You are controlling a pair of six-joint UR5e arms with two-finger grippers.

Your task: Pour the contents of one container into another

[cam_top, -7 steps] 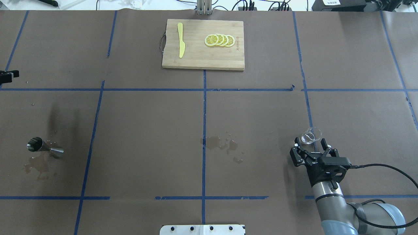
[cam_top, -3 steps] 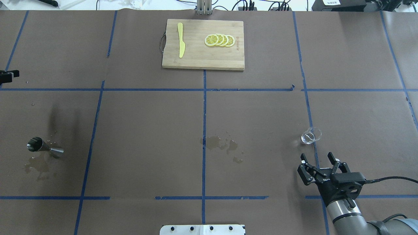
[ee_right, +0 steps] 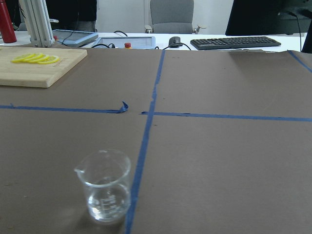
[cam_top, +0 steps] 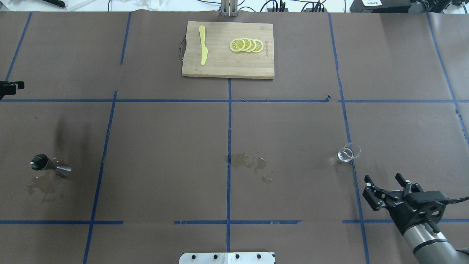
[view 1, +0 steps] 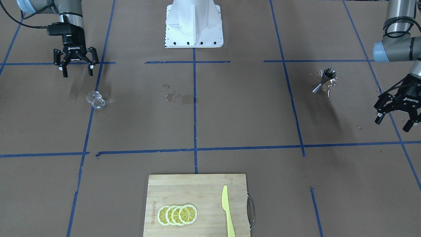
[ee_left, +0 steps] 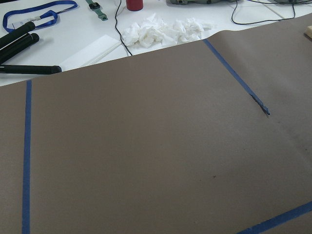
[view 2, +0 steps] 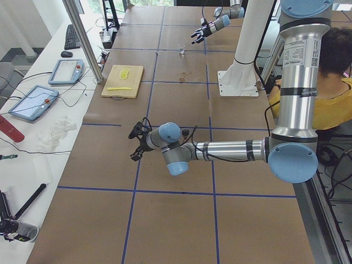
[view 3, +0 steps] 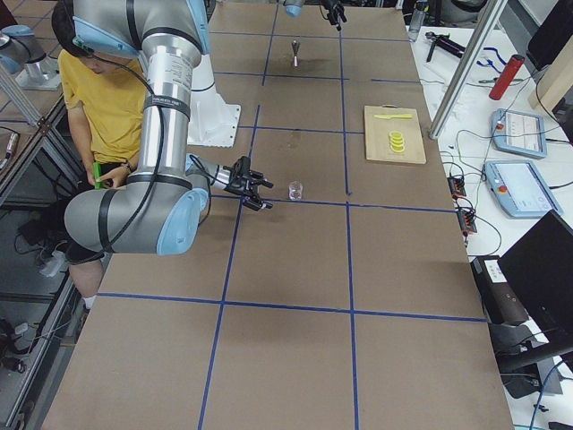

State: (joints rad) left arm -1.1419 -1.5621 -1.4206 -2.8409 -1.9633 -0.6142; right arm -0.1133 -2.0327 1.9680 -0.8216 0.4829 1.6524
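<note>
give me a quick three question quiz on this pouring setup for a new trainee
1. True or false: the right end effector is gripping the glass cup.
2. What lies on the cutting board beside the lemon slices? A) a yellow knife B) a spoon C) a lid
3. Fill in: the steel jigger stands on the robot's ___ side of the table.
Key: 1 false, it is open and apart from the cup. 2 A. 3 left.
</note>
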